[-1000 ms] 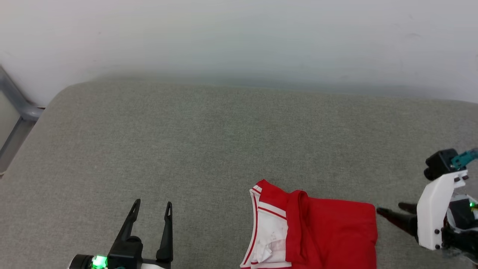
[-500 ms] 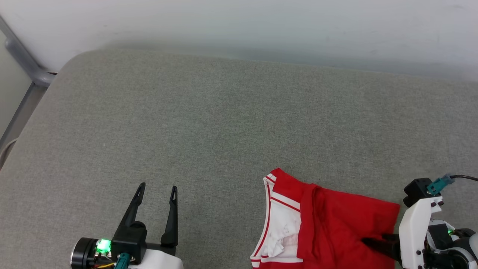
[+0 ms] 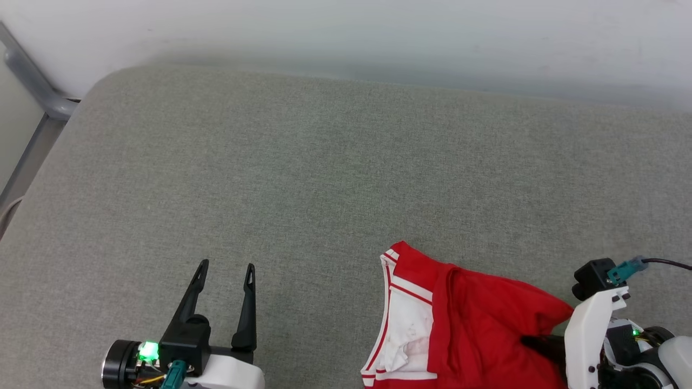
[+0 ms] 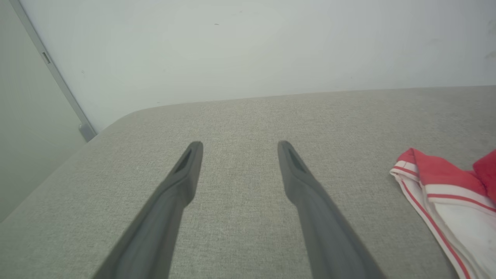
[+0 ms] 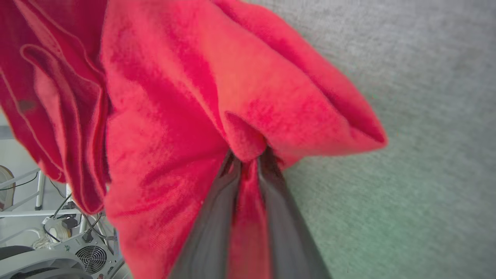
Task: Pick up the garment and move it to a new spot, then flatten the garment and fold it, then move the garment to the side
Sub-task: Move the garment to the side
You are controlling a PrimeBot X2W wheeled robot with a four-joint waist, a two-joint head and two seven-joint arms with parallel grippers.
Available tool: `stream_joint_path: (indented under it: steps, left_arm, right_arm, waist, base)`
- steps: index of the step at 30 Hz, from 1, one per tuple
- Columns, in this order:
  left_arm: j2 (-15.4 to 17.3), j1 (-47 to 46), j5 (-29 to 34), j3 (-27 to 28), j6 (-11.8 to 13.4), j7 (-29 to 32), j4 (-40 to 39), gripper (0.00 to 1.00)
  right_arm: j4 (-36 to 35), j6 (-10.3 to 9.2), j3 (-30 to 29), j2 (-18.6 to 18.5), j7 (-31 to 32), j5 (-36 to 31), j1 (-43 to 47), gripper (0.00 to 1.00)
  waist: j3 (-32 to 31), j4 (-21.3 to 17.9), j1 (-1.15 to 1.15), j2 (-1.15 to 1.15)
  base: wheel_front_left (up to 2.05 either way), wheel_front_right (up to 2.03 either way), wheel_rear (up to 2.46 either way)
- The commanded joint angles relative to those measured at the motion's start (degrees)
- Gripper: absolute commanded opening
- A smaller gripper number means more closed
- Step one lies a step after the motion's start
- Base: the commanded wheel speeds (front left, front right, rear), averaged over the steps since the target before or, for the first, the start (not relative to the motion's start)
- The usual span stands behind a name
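Head view: jersey (image 3: 476, 329) sits at the near right of the grey fabric worktop (image 3: 346, 162) and runs off the bottom of frame. The white sleeve with red-and-white striped trim faces left. The red body is bunched to the right.

I see the right end effector (image 3: 532, 341) coming in from the right, its dark fingers buried in the red cloth. The cloth's right corner peaks up just above them, with shadow under it.

Right wrist view: both fingers are pinched nearly together on a fold of red cloth, which packs the thin gap between them. More folds spill up and left of the fingers, with bare worktop on that view's right. At its lower left, past the cloth, I can make out a fan grille (image 5: 87, 259) and cables (image 5: 58, 217) lower down, off the worktop. So the jersey lies near an edge on that side.

Left end effector (image 3: 227, 266) is at lower left, fingers spread wide with nothing between them, well apart from the jersey. In the left wrist view it's over bare fabric, with the sleeve trim at that view's right edge. The tips are clear of the surface.

Edges: the far edge runs along the pale wall (image 3: 346, 32). The far-left corner is rounded, with a grey metal rail (image 3: 32, 89) just beyond it.

Room: a wide stretch of bare fabric lies between the jersey and the far edge. More lies leftward, between the sleeve and the left end effector.
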Motion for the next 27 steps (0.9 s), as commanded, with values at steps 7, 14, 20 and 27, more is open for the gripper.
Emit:
stream_joint_path:
  steps: [7, 14, 20, 27]
  left_arm:
    - [-0.1, 1.3, -0.2, 0.3, 0.4, -0.3, 0.3, 1.00]
    - [-0.4, 2.5, -0.7, 0.7, 0.2, -0.3, 0.1, 1.00]
    - [-0.8, 2.5, -0.3, 0.7, 0.8, -0.3, -0.3, 1.00]
    - [-0.5, 1.4, 0.0, 1.4, 0.9, -0.3, -1.6, 1.00]
  right_arm:
    - [-4.7, -0.04, 2.7, -3.8, -5.4, 0.6, -3.5, 0.00]
    - [-9.2, -0.04, 4.1, -8.3, -6.6, -1.2, -6.3, 0.00]
    - [-11.4, -0.04, 4.9, -12.3, -6.5, -2.7, -9.3, 0.00]
    - [-11.7, -0.05, 4.9, -15.5, -6.3, -4.6, -13.6, 0.00]
  waist:
    - [-2.8, -2.3, 0.00, 0.00]
    - [-3.9, -5.8, 0.00, 0.00]
    - [-3.8, -10.2, 0.00, 0.00]
    - [-1.5, -15.1, 0.00, 0.00]
  base:
    - [0.00, 0.00, 0.00]
    - [0.00, 0.00, 0.00]
    - [0.00, 0.00, 0.00]
    - [0.00, 0.00, 0.00]
